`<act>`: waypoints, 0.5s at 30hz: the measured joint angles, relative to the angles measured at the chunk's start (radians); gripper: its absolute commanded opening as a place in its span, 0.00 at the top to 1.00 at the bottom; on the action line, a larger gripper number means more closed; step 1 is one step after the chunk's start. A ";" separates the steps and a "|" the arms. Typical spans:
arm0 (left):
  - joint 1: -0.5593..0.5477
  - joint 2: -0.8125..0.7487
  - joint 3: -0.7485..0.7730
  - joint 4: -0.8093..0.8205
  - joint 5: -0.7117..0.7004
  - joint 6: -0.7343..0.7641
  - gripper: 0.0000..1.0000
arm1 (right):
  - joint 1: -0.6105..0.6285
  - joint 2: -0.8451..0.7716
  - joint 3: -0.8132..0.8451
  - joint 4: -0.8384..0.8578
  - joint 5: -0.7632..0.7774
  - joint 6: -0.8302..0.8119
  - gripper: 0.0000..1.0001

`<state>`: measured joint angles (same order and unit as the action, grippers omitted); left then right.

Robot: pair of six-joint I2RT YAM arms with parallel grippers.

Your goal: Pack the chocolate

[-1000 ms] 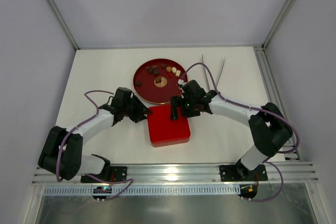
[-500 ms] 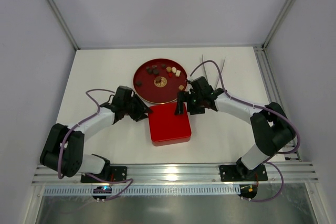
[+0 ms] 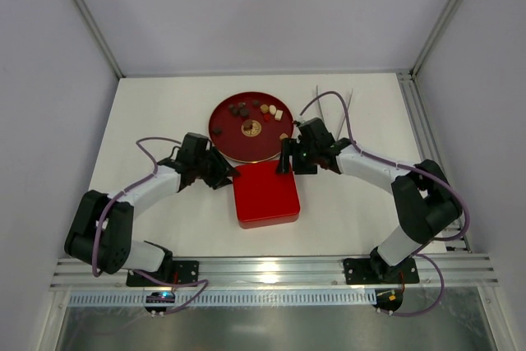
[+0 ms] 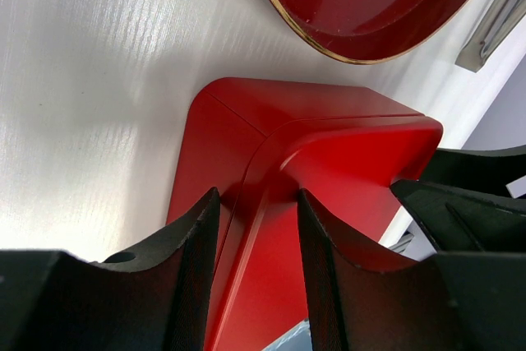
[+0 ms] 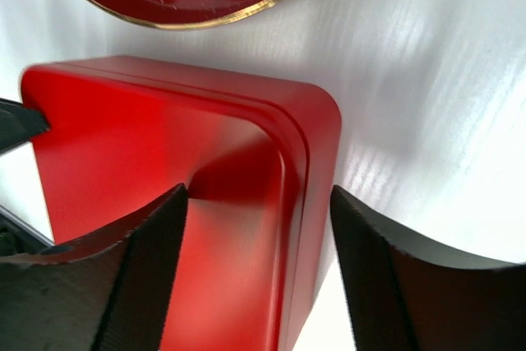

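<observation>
Several chocolate pieces [image 3: 255, 110], dark brown, mid-brown and cream, lie on a round red plate [image 3: 226, 141] at the table's far middle. In front of it stands a square red box [image 3: 265, 195] with its lid on. My left gripper [image 3: 226, 177] is at the box's far left corner. In the left wrist view, the left gripper [image 4: 257, 195] straddles the lid's edge, jaws a little apart. My right gripper [image 3: 283, 162] is at the far right corner. In the right wrist view, the right gripper [image 5: 257, 191] is wide open, one finger over the lid, one beyond the box's side.
Thin pale tongs [image 3: 333, 108] lie right of the plate. The plate's gold rim shows in the left wrist view [image 4: 329, 48] and the right wrist view [image 5: 205, 20]. Frame rails run along the table's right and near edges.
My right gripper has moved from over the lid's far edge out toward the box's far right corner. My left gripper has shifted only slightly. The box has stayed put.
</observation>
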<state>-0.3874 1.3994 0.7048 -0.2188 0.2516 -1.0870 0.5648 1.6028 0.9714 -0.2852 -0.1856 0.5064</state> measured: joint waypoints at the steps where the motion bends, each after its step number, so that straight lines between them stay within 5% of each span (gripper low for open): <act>1: 0.000 0.001 0.001 -0.001 0.000 0.000 0.59 | -0.002 0.003 -0.002 0.013 -0.005 0.005 0.34; 15: 0.003 0.006 0.005 -0.010 0.000 0.001 0.57 | -0.042 0.010 -0.103 0.252 -0.054 0.055 0.52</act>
<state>-0.3840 1.4059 0.7101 -0.2283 0.2516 -1.0863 0.5224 1.6123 0.8684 -0.0330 -0.2394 0.5617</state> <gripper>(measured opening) 0.417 0.549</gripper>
